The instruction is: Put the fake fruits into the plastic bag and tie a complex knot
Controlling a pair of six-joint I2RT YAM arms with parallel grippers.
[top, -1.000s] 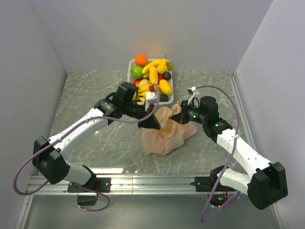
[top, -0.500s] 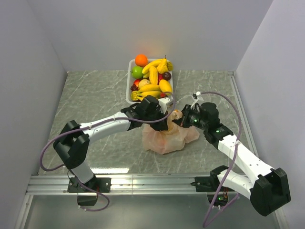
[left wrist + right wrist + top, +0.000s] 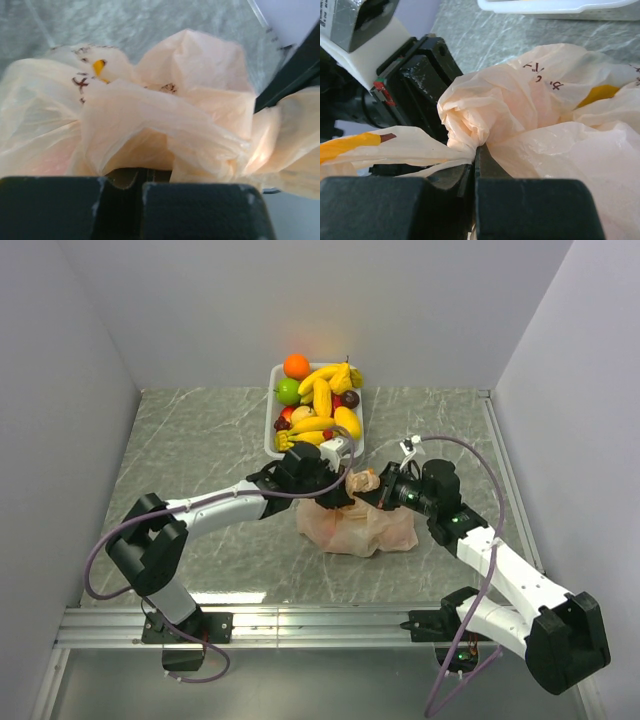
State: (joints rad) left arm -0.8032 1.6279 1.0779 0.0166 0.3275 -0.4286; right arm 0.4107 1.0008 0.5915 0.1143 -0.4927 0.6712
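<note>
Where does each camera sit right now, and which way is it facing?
Top external: fixed above and behind the bases, looking down; both arms show, left gripper and right gripper together at the plastic bag, tray of fake fruits beyond.
Left wrist: on the left arm, facing the bag past its own shut fingers.
Right wrist: on the right arm, facing the left gripper across the bag, which its shut fingers pinch.
Shared: all three show the bag.
</note>
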